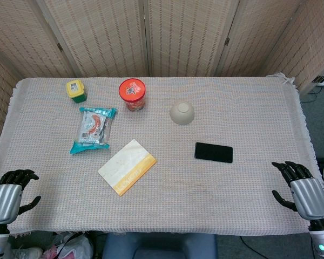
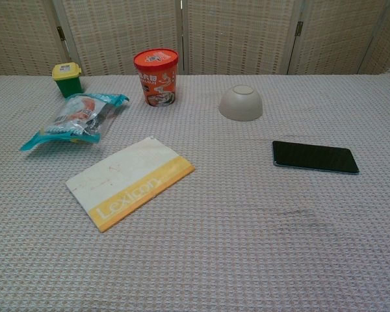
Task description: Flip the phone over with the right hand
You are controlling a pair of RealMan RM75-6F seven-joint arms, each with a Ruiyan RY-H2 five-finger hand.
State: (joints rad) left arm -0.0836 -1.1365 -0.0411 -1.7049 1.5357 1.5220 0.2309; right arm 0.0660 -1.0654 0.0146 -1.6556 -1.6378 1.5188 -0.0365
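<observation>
The black phone lies flat on the woven tablecloth, right of centre, its dark glossy face up; the chest view shows the phone at mid right. My right hand hovers at the table's near right corner, fingers apart and holding nothing, well to the right of and nearer than the phone. My left hand sits at the near left corner, also empty with fingers spread. Neither hand appears in the chest view.
An upturned beige bowl stands just beyond the phone. A white and yellow booklet lies centre-left, a snack packet beyond it. A red cup of noodles and a small green and yellow container stand at the back.
</observation>
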